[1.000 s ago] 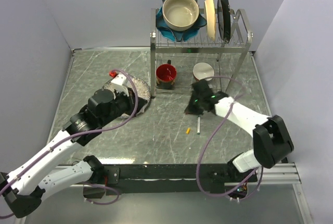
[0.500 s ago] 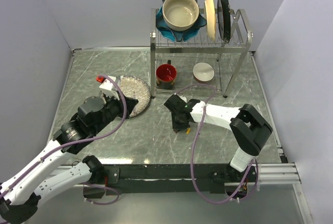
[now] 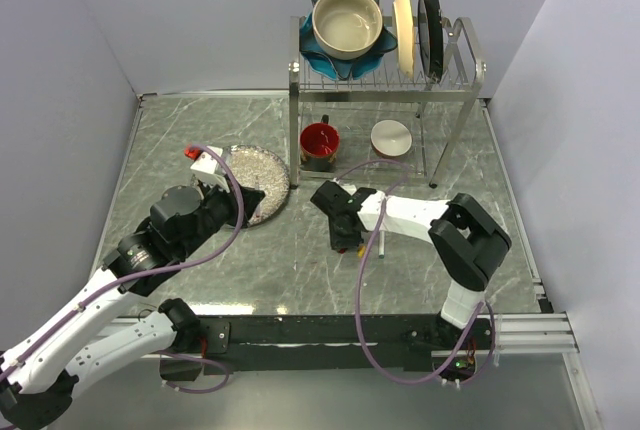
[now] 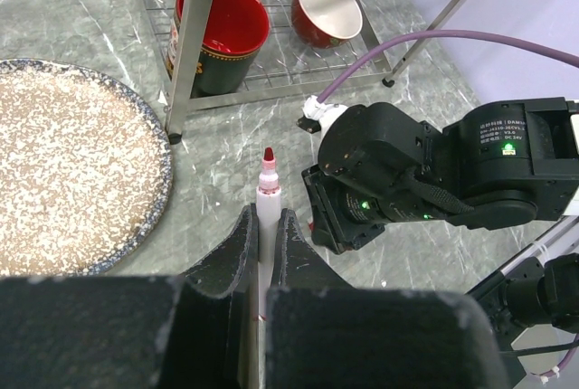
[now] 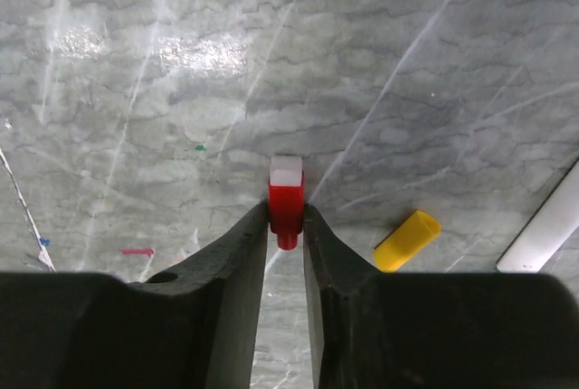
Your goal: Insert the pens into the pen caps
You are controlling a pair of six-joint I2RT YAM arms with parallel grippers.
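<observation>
Left claw [image 4: 265, 219] clamped on a red-tipped pen [image 4: 268, 176]; right claw [image 5: 286, 217] open around a red cap [image 5: 286, 199].
Just right of the plate [image 4: 54, 163], the red-tipped pen juts out of the left claw, tip forward. Farther right of the plate, the red cap is low down by the counter [image 5: 136, 90] between the open right fingers; contact unclear. Yellow cap [image 5: 407, 240] and white pen [image 5: 550, 231] lie beyond it, farther from the plate.

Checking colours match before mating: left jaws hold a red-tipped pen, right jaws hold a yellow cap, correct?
Not quite. The right wrist view shows the right jaws open around the red cap; the yellow cap lies loose on the table. The rest holds.
</observation>
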